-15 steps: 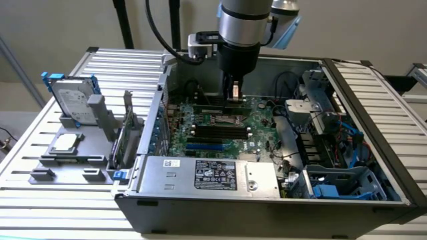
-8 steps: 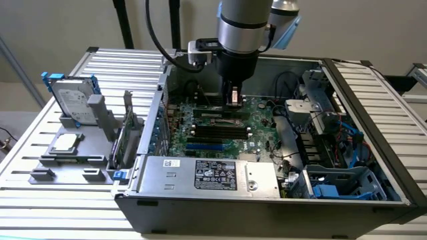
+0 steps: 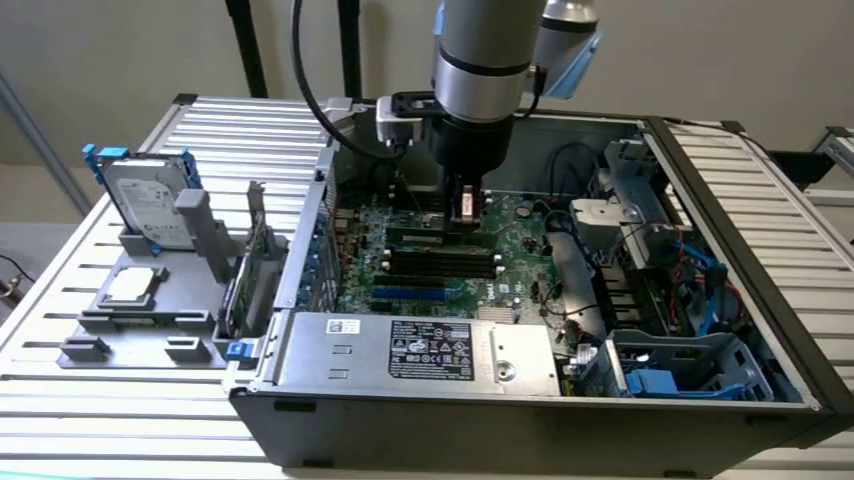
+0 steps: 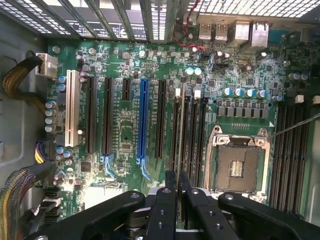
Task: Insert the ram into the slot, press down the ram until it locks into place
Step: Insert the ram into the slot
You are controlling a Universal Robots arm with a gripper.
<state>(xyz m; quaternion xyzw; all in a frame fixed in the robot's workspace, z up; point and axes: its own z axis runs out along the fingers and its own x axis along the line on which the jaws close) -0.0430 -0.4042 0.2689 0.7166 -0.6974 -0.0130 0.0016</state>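
Gripper is pinched narrow on the ram, which sits edge-up right under the tips, long axis parallel w/ the slot beside the CPU socket, approx in line over it; can't tell if seated

one gripper, one blue slot, one white slot

slot: black plastic | fingers: matt black | case: dull grey metal
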